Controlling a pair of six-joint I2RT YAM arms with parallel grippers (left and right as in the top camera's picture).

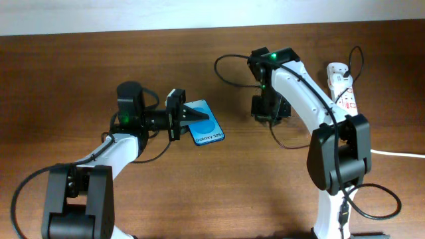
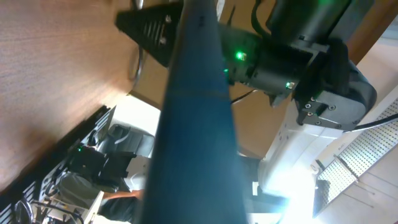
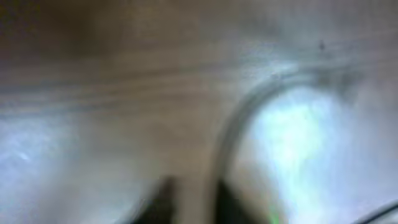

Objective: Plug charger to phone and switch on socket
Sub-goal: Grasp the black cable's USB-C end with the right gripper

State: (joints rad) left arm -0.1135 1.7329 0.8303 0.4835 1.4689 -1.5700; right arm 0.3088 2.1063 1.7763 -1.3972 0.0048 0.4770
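My left gripper is shut on the phone, holding its bright blue screen tilted just left of the table's middle. In the left wrist view the phone shows edge-on as a dark blue band. The right arm's own thin black cable loops at the back centre and runs to my right gripper, which points down close to the wood. The right wrist view is blurred. Its two dark fingertips stand close together with a cable curving down into them. The white socket lies at the back right.
The socket's thick white cord runs off the right edge. More black cable trails across the wood below my right gripper. The right arm's body shows in the left wrist view, behind the phone.
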